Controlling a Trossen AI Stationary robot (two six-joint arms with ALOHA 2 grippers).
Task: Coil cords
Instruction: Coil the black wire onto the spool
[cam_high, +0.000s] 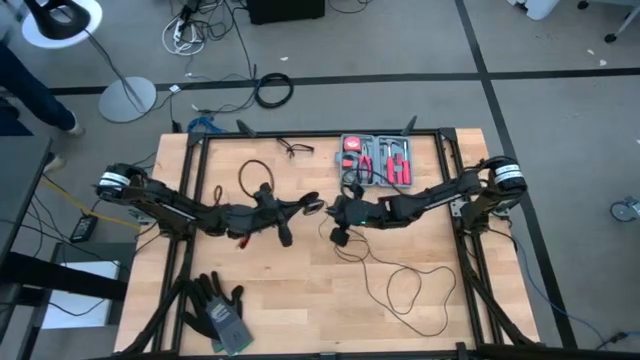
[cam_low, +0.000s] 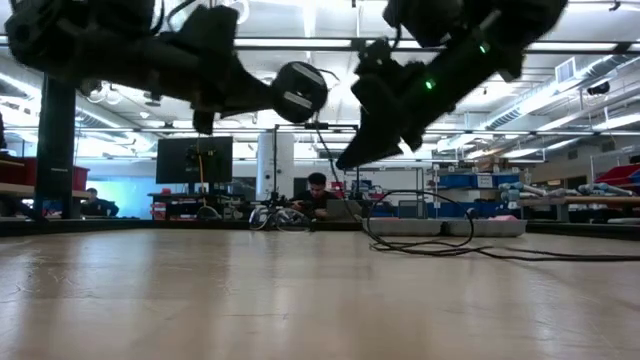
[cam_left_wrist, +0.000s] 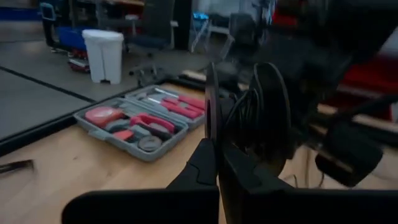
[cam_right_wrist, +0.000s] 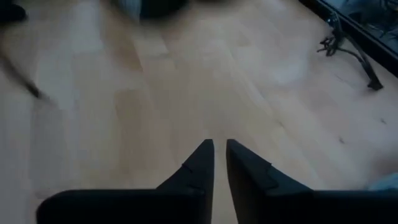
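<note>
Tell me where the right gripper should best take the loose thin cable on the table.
Probably the short stretch of thin cable beside the right gripper, taken from above with jaws across the strand: it hangs in the air, clear of its loops, and nearest the puck held by the left gripper.

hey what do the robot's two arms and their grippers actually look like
Both arms are dark, nearly black, built of jointed segments. Each has a round white-and-black cap at its shoulder end by the table edge. The left gripper and the right gripper each end in two tapered, wedge-shaped black fingers on a wide black bar. In the low view a small green light glows on one arm.
</note>
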